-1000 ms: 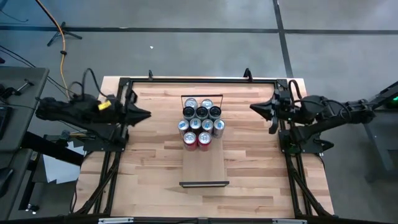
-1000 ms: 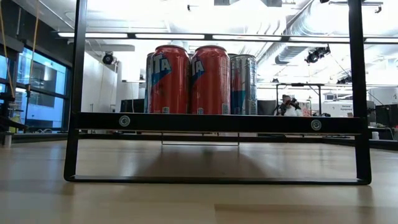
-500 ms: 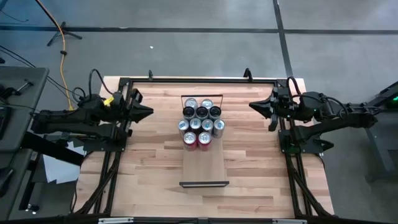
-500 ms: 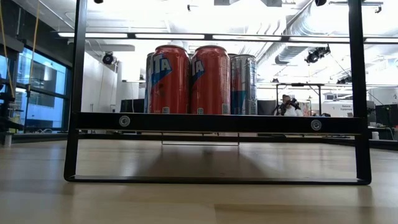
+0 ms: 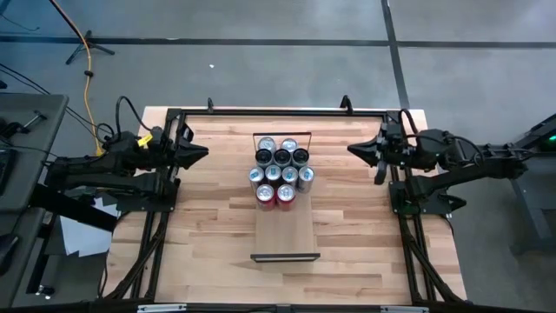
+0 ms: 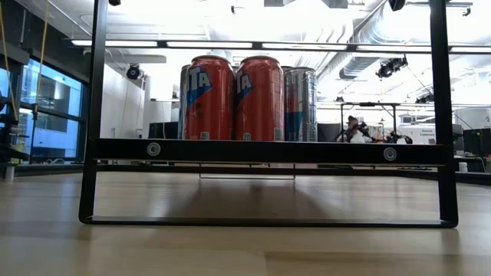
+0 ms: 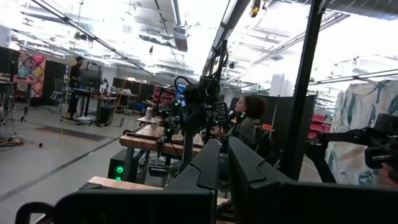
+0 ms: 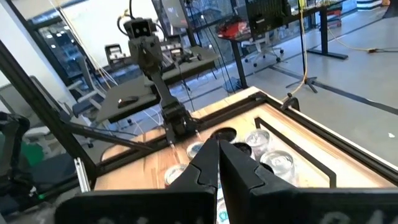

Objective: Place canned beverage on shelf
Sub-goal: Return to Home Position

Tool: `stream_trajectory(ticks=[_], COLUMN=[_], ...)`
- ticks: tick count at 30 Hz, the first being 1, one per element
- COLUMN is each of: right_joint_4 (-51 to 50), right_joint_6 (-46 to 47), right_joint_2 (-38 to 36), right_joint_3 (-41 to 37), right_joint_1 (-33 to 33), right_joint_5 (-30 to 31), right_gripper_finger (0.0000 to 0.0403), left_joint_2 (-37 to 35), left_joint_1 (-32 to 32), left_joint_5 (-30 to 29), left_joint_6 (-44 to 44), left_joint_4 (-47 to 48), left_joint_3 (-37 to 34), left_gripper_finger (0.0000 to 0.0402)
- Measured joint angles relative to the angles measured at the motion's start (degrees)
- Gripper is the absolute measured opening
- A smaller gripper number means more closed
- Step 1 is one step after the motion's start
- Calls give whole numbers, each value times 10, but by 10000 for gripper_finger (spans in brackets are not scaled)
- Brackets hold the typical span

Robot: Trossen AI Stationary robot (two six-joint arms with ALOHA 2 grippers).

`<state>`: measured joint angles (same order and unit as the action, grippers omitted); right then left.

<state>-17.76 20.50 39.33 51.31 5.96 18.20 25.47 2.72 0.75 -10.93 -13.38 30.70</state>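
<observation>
Your left tool (image 5: 206, 154) is clenched, fingertips together, just inside the surface's (image 5: 217, 235) left edge. Your right tool (image 5: 350, 149) is clenched the same way just inside the right edge. Between them, mid-surface, the shelf (image 5: 285, 230) holds clustered beverage cans (image 5: 282, 158) on its far half. Two red soda cans (image 5: 275, 196) stand nearest its bare near half.

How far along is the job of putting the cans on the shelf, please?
Looks nearly finished: the cans stand clustered on the shelf, two red cans at the front. Nothing is in hand; the left tool and right tool sit shut at the table's sides. I see no can left off the shelf.
</observation>
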Motion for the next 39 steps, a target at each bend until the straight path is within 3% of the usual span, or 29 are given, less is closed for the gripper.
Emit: stream_trajectory(ticks=[20,29,34,39], right_joint_4=[-15,-15,-15,-16], right_joint_6=[0,4,19,30], right_joint_2=[0,0,0,0], right_joint_3=[0,0,0,0], right_joint_1=[0,0,0,0], right_joint_5=[-4,-13,-13,-17], right_gripper_finger=[0,0,0,0], left_joint_2=[0,-53,-107,-171], left_joint_1=[-3,-3,-3,-3], left_joint_5=[-2,-13,-50,-51], left_joint_6=[10,-39,-50,-56], left_joint_4=[-17,-223,-255,-264], left_joint_3=[-9,-172,-238,-274], left_gripper_finger=[0,0,0,0])
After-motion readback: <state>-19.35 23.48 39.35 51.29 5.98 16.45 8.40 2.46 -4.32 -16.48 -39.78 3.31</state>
